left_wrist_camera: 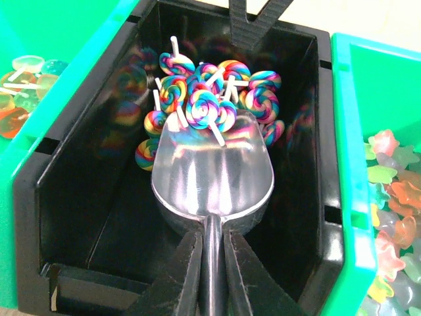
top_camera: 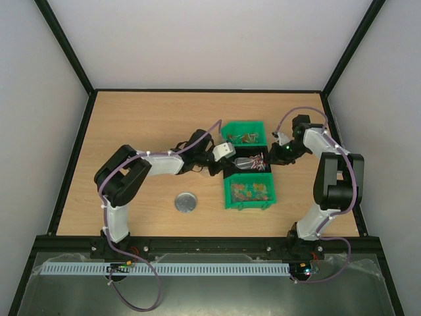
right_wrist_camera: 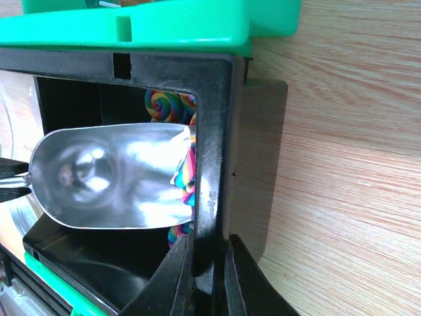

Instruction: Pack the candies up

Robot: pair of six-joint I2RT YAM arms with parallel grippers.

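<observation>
The candies are rainbow swirl lollipops (left_wrist_camera: 204, 99) piled at the far end of a black bin (left_wrist_camera: 79, 191), with small loose sweets (left_wrist_camera: 391, 197) in the green bins on either side. My left gripper (left_wrist_camera: 212, 237) is shut on the handle of a metal scoop (left_wrist_camera: 214, 174). The scoop's mouth is pushed into the lollipops and one lies on its lip. My right gripper (right_wrist_camera: 209, 247) is shut on the black bin's end wall (right_wrist_camera: 214, 131); the scoop (right_wrist_camera: 105, 178) and some lollipops (right_wrist_camera: 164, 104) show inside. From above, both grippers (top_camera: 230, 158) (top_camera: 271, 158) meet at the black bin (top_camera: 263, 170).
One green bin (top_camera: 245, 131) stands behind the black bin and another green bin (top_camera: 248, 192), full of mixed sweets, stands in front of it. A round silver lid (top_camera: 186, 202) lies on the wooden table to the left of the near bin.
</observation>
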